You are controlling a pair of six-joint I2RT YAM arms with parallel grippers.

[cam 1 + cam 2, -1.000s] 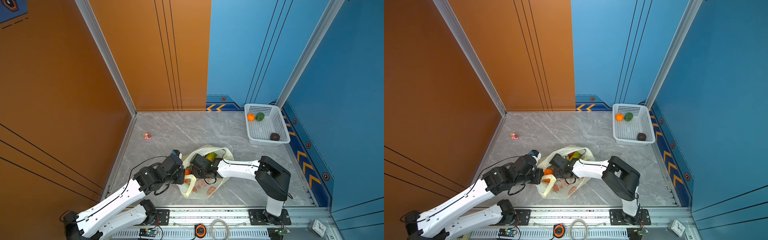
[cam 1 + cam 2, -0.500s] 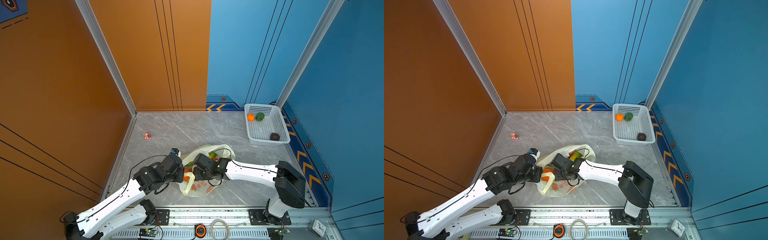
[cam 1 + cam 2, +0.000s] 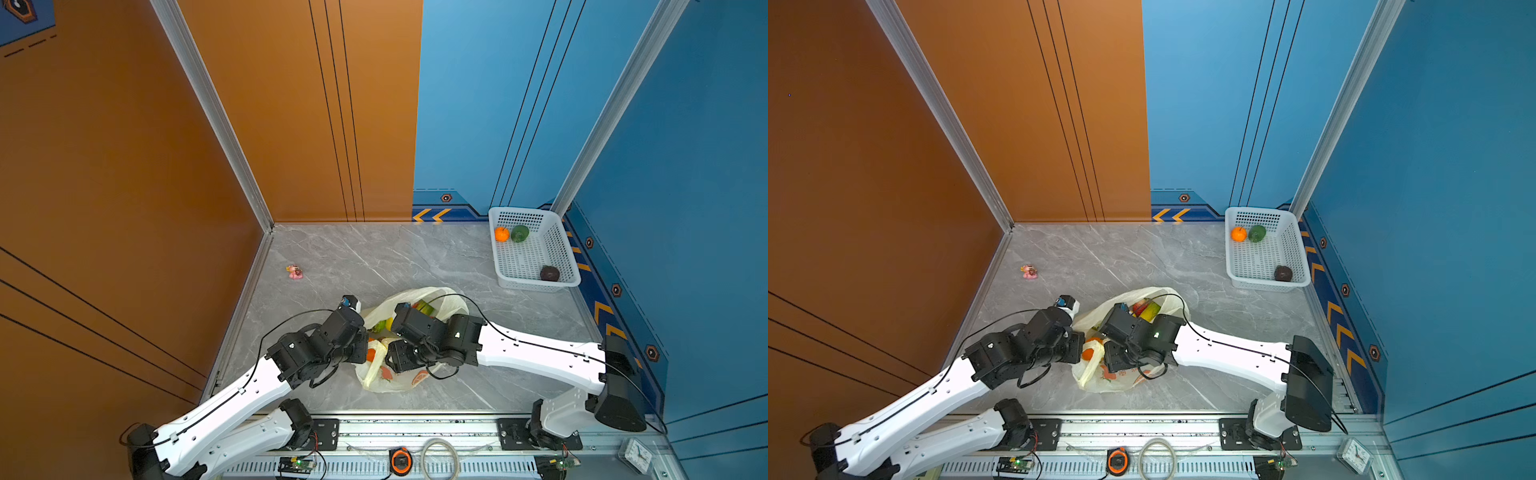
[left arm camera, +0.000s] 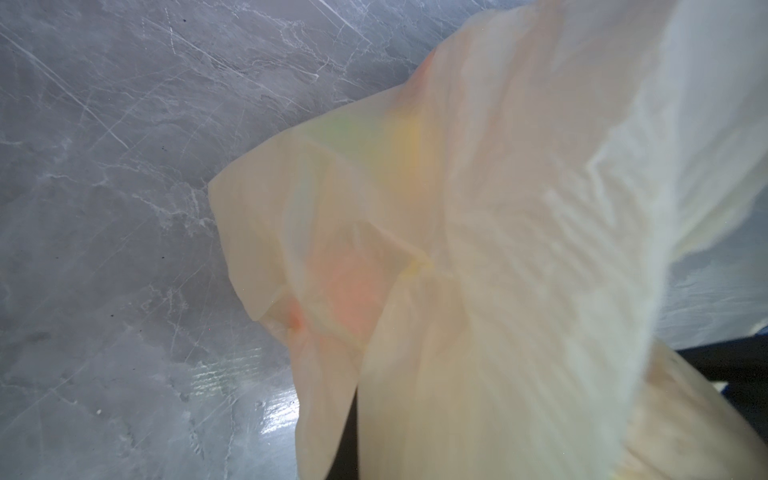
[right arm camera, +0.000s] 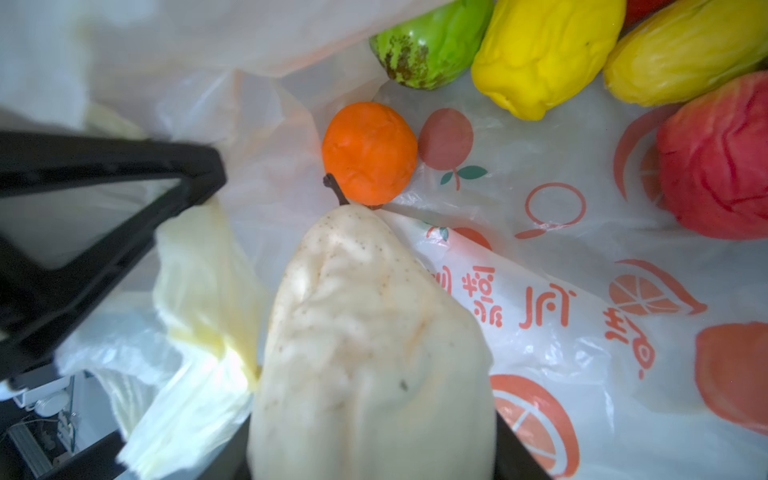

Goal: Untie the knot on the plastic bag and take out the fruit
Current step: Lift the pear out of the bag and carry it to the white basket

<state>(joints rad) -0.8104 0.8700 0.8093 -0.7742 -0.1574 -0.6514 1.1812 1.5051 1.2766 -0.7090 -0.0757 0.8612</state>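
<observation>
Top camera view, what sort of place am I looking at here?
Probably a robot test cell rather than a home: two robot arms bolted to a metal rail, plain orange and blue wall panels, and a marble-look tabletop.

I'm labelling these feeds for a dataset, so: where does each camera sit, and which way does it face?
Top views: high above the front rail, looking down at grey marble floor, white perforated basket and translucent cream plastic bag; left arm and right arm show.
Left wrist: pressed against the bag, floor beyond; almost no arm visible.
Right wrist: inside the bag, own fingers flanking a cream pear-shaped toy fruit.
Shared: the bag, in all four.
</observation>
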